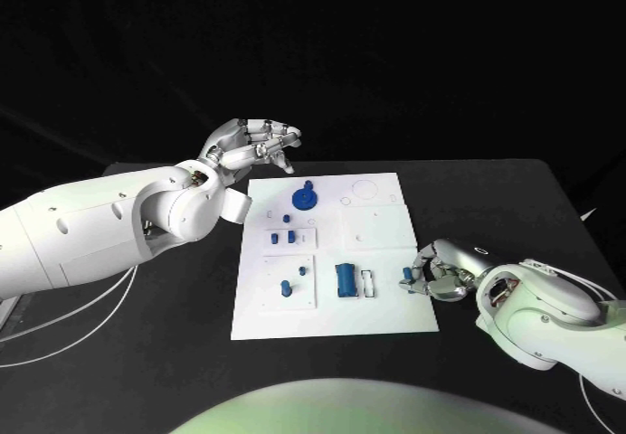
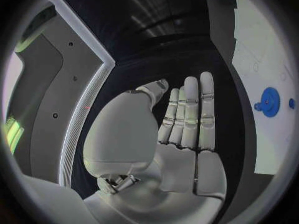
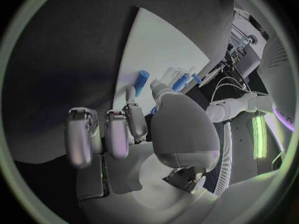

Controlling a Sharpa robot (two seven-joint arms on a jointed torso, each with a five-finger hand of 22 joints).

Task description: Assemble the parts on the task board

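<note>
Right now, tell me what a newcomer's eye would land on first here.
The white task board in the middle of the black table, dotted with blue parts, chiefly a round gear near its far edge. The left hand hangs open beyond the board's far left corner; the right hand pinches a small blue part at its right edge.

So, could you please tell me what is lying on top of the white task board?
On the task board: a blue gear and several small blue parts. The right robot hand covers the board's edge; anything beneath is hidden.

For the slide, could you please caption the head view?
Left hand raised beyond the task board; right hand pinches a blue part at its right edge.
</note>
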